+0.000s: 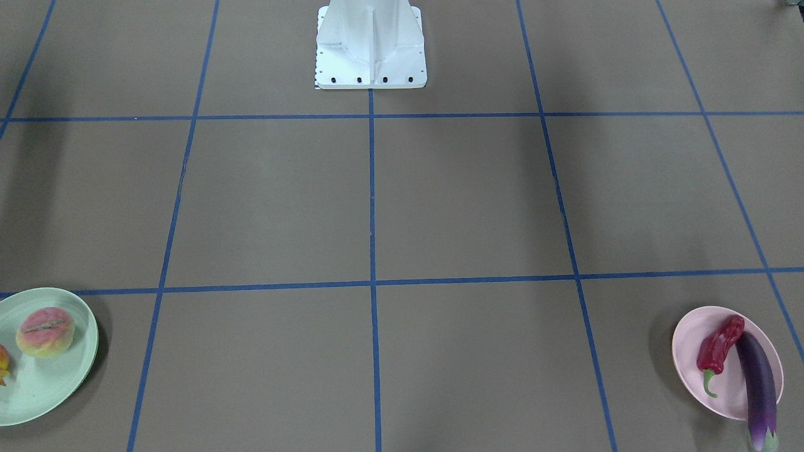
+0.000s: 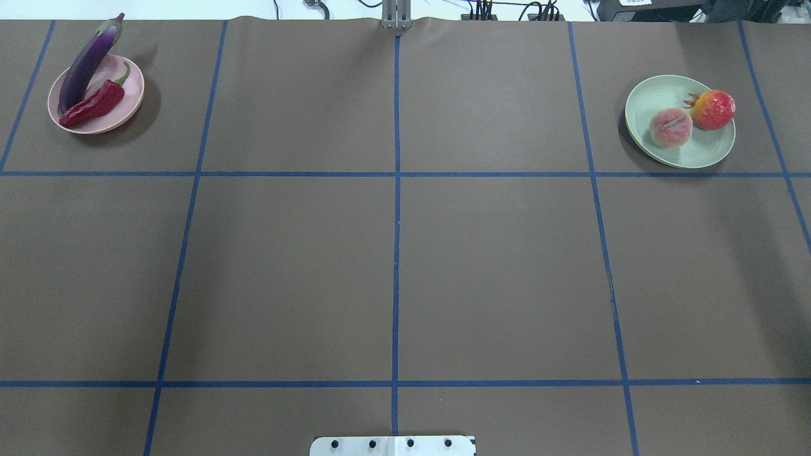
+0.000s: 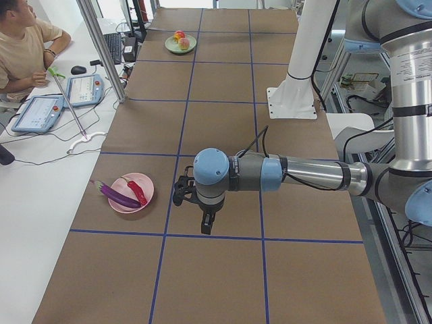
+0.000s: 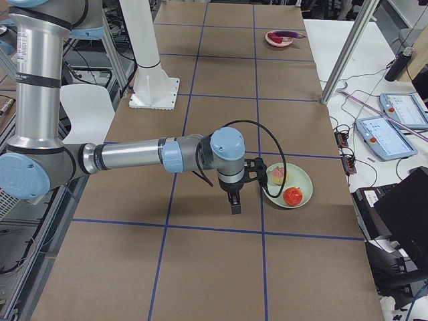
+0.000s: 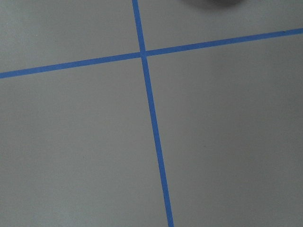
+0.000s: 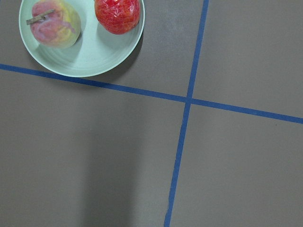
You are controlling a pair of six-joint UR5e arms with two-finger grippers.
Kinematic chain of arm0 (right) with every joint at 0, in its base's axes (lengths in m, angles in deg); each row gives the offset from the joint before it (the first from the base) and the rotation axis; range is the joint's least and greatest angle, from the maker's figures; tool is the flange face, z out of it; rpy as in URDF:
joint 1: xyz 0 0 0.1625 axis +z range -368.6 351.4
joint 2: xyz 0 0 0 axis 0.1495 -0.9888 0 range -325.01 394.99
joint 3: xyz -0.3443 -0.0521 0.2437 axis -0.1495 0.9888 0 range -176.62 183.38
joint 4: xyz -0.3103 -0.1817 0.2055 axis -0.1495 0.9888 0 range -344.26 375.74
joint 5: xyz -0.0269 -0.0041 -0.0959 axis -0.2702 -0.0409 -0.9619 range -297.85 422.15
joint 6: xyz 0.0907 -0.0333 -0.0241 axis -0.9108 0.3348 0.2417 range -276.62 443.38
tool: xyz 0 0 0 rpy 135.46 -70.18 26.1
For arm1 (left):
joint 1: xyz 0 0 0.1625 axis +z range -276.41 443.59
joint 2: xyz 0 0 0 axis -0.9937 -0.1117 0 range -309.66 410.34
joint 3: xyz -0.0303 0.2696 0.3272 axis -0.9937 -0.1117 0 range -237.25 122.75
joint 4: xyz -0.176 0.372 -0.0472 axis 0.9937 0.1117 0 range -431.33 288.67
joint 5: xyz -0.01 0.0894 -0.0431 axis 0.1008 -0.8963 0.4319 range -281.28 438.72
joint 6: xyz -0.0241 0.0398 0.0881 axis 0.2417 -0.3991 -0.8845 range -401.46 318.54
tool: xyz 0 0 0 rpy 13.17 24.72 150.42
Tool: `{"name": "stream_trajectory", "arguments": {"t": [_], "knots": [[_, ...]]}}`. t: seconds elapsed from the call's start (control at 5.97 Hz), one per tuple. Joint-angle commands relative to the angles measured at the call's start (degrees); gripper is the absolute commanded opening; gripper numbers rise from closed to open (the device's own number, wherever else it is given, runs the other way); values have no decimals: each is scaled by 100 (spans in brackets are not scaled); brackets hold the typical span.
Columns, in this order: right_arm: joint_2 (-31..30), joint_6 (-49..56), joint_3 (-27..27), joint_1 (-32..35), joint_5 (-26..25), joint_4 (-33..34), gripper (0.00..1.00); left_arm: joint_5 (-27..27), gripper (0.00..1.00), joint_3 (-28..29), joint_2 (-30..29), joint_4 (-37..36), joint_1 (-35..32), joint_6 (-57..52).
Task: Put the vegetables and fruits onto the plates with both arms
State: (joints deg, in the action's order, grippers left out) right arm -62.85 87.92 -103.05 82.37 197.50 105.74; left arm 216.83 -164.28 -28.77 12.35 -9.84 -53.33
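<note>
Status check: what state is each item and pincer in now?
eggplant: lying on pink plate, cap overhanging rim
chili: lying on pink plate beside eggplant
peach: on green plate, crease up
pomegranate: on green plate, near rim
left pincer: off the plates, open or shut unclear
right pincer: near green plate, open or shut unclear

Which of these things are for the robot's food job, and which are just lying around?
For the job: eggplant, chili, pink plate, peach, pomegranate, green plate, left arm, right arm.

Just lying about: white base block, tablets, mouse on the side desk.
</note>
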Motion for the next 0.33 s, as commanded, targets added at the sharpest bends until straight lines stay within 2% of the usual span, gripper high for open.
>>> {"name": "stream_trajectory", "arguments": {"t": [0.0, 0.17], "knots": [[-25, 12, 0, 0, 0, 0, 100, 6, 100, -2, 0, 0, 0, 0], [-34, 12, 0, 0, 0, 0, 100, 6, 100, -11, 0, 0, 0, 0]]}}
